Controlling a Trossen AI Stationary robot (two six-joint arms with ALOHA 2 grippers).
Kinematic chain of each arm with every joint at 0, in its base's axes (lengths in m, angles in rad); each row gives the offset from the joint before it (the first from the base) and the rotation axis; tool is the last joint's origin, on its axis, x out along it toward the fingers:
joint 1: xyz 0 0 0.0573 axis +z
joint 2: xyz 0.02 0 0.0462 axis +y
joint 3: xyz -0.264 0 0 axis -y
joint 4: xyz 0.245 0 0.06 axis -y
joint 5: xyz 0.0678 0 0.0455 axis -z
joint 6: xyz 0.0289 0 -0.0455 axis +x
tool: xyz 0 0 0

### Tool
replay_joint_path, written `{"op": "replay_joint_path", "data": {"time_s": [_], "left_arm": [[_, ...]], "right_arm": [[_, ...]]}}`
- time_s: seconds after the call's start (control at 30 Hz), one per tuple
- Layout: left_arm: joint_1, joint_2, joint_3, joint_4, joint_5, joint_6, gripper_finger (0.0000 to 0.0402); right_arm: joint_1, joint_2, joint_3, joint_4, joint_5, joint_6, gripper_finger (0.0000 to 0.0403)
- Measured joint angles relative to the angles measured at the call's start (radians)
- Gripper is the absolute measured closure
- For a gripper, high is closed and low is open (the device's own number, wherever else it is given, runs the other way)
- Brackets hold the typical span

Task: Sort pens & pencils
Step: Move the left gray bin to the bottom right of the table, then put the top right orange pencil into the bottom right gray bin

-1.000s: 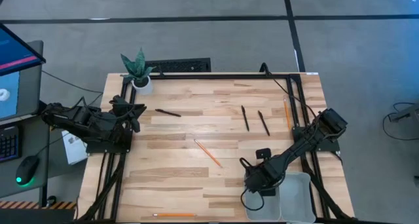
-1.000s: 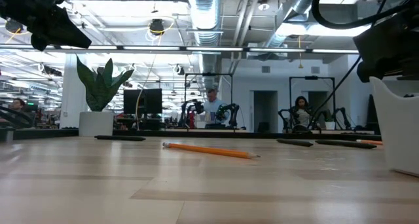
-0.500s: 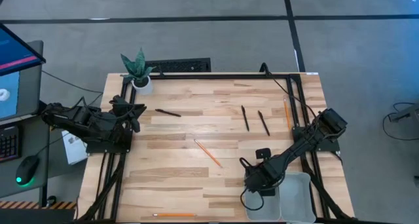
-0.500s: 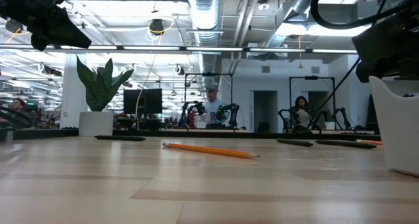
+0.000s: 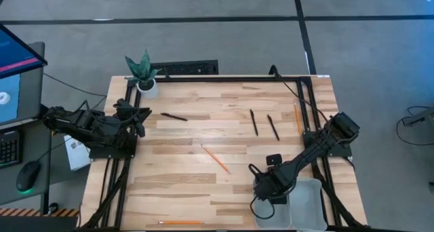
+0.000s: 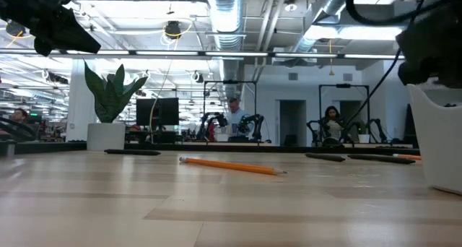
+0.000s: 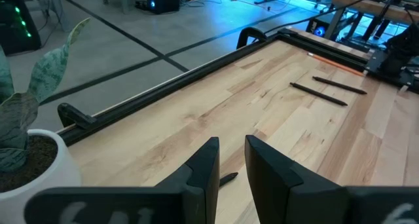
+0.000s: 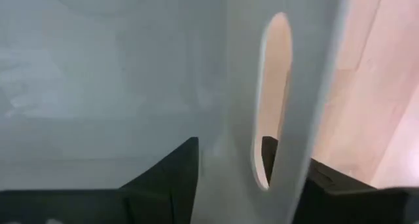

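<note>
Three black pens lie flat on the wooden table: one at far left [image 5: 173, 116] and two side by side at far right [image 5: 253, 122], [image 5: 272, 127]. Orange pencils lie at mid-table [image 5: 215, 158], by the right rail [image 5: 297, 117] and at the near edge [image 5: 182, 222]. My right gripper [image 5: 266, 190] points down at the far rim of a translucent bin [image 5: 308, 199], its fingers apart, one on each side of the bin wall [image 8: 229, 158]. My left gripper [image 5: 141, 118] waits above the table's left edge, with a narrow gap and nothing between its fingers [image 7: 232, 152]. My right gripper comes from above at the bin's wall beside its handle slot [image 8: 275, 93], one finger [image 8: 173, 168] inside the bin and the other [image 8: 288, 165] outside. Whether either finger touches the wall I cannot tell. The bin stands on the table.
A potted plant [image 5: 144, 72] stands at the far left corner, and a black strip [image 5: 183, 68] lies along the far edge. Black rails frame the table at left and right. Bare wood stretches between the mid-table pencil and the near edge.
</note>
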Motion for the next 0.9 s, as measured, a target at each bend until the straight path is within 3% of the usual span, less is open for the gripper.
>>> {"op": "replay_joint_path", "data": {"time_s": [0.2, 0.37, 0.67, 0.9], "left_arm": [[0.000, 0.000, 0.000, -0.002, 0.000, 0.000, 0.0338], [0.000, 0.000, 0.000, -0.002, 0.000, 0.000, 0.0338], [0.000, 0.000, 0.000, -0.003, 0.000, 0.000, 0.0338], [0.000, 0.000, 0.000, -0.003, 0.000, 0.000, 0.0338]], "right_arm": [[0.000, -0.001, 0.097, -0.117, 0.011, 0.000, 0.0202], [0.005, -0.048, 0.161, -0.247, 0.117, 0.062, 0.0206], [-0.055, -0.383, 0.166, -0.293, 0.362, 0.416, 0.0207], [-0.223, -0.610, 0.167, -0.376, 0.506, 0.717, 0.0210]]}}
